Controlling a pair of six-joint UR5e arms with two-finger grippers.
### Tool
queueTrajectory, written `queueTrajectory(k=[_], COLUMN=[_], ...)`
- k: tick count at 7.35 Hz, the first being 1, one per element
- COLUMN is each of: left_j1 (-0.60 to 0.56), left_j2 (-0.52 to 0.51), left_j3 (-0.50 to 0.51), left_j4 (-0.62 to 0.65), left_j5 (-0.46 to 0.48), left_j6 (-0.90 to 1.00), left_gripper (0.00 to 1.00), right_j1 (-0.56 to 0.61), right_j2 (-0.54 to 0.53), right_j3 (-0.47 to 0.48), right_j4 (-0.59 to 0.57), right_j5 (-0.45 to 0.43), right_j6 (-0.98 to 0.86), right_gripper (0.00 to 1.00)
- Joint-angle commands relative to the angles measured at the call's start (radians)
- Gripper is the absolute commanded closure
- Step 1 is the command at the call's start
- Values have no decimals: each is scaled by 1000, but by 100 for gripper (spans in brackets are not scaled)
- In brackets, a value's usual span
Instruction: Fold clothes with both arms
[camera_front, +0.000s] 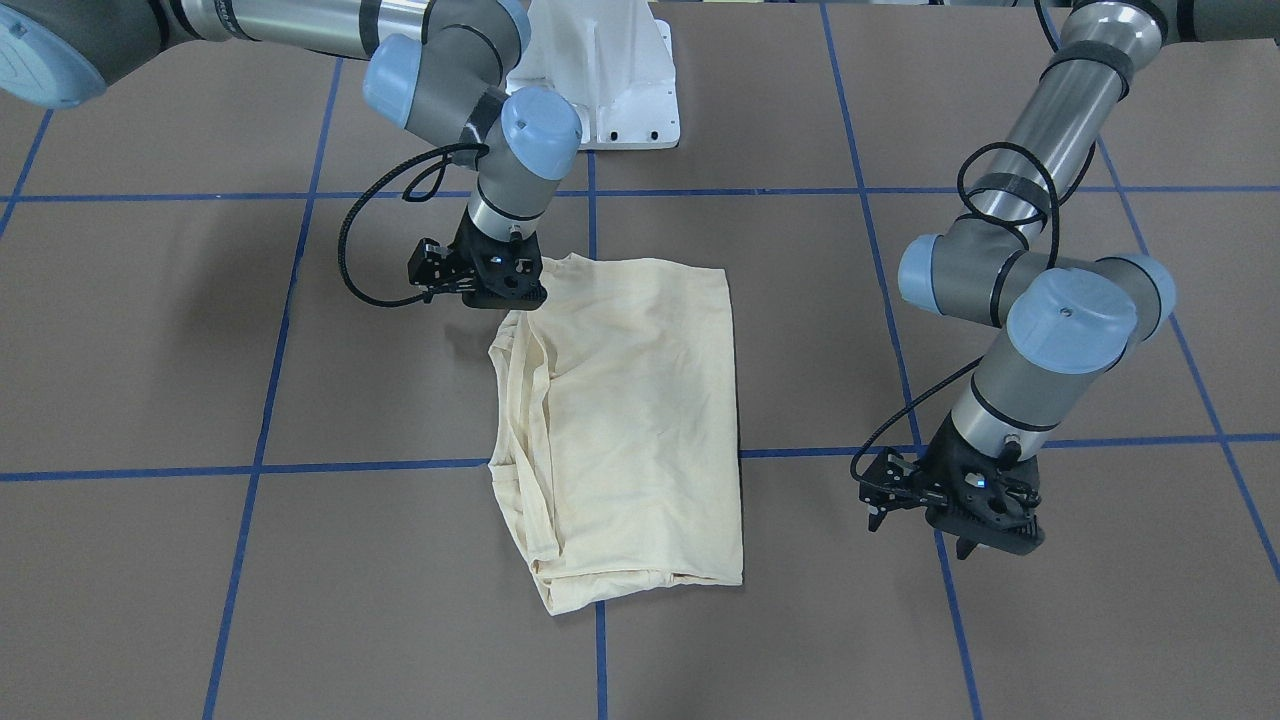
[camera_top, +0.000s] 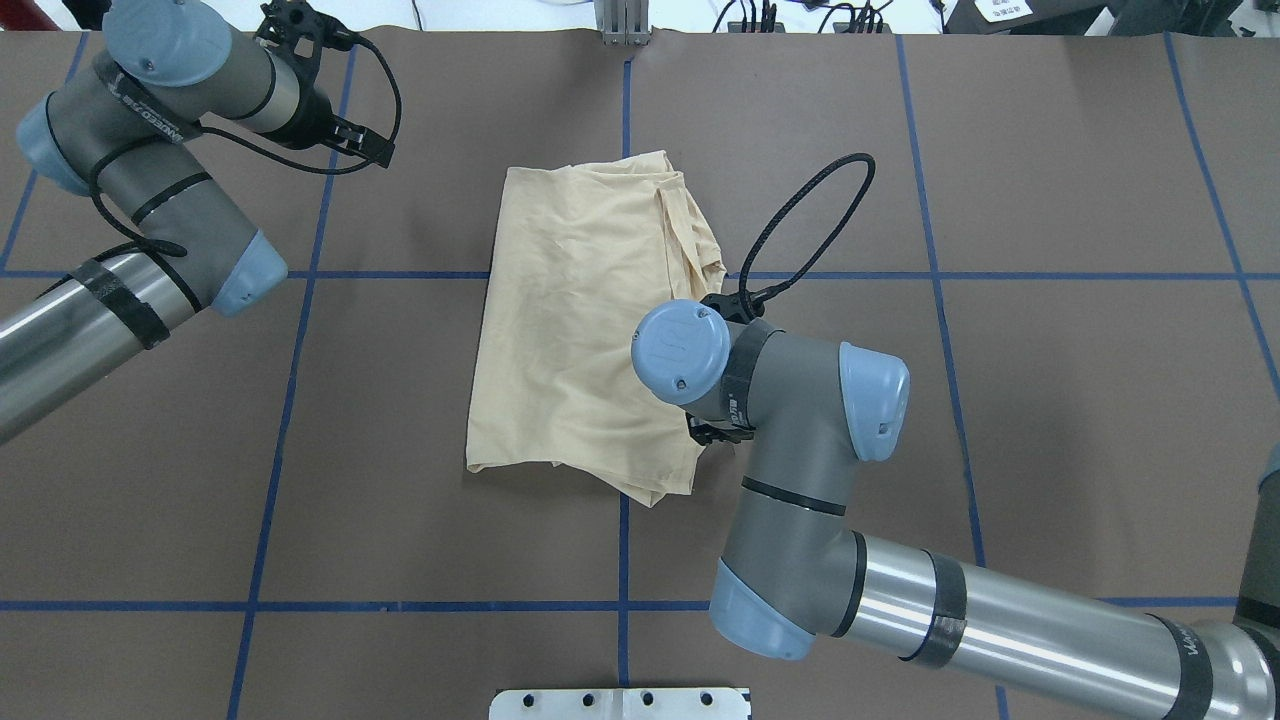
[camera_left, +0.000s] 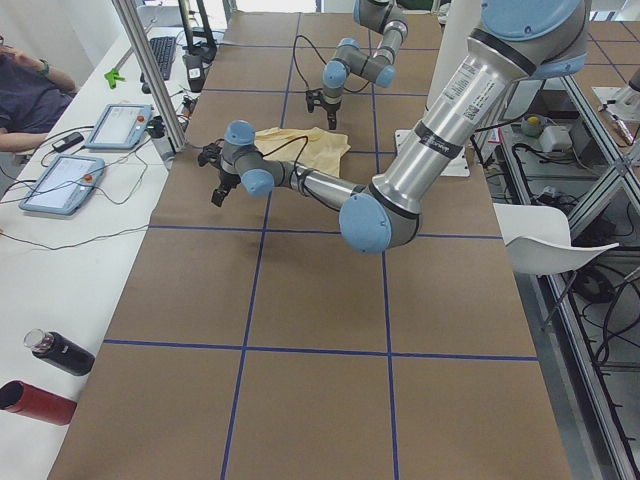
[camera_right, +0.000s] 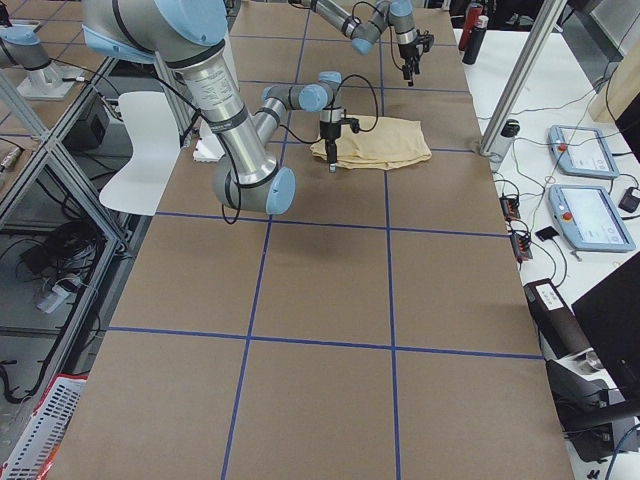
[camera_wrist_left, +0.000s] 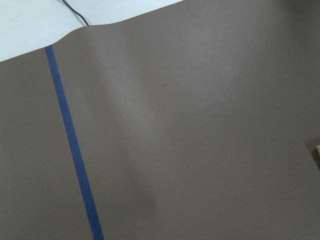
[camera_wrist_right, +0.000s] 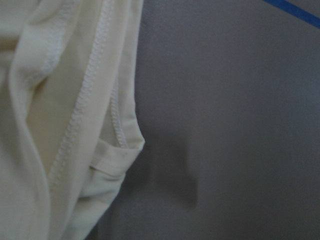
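Open table (camera_top: 1050, 400) surrounds the T-shirt (camera_top: 580, 300); the right arm (camera_top: 790, 420) overhangs it.

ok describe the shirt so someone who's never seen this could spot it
Look at the brown paper-covered table, gridded with blue tape. At its middle lies a folded pale cream-yellow T-shirt. It is the only cloth there, lying flat and rumpled along one edge.

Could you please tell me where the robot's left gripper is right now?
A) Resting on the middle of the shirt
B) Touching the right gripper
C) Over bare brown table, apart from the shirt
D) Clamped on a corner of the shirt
C: in the front-facing view the left gripper hangs over bare table, well clear of the shirt, and its wrist camera shows almost only brown surface and blue tape.
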Motion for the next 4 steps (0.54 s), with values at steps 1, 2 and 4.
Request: queueTrajectory(k=[1, 2, 4], left_j1=[0, 0, 5], left_j2=[0, 0, 0], left_j3=[0, 1, 0], left_j4=[0, -1, -1], left_j5=[0, 0, 0], left_j6=[0, 0, 0], left_gripper=[0, 0, 0], right_j1=[15, 38, 52], right_j2=[14, 23, 31], right_j3=[8, 2, -83], right_j4=[22, 112, 301], right_j5=[-6, -3, -3], right_j6=[-5, 0, 17], right_gripper=[1, 1, 1])
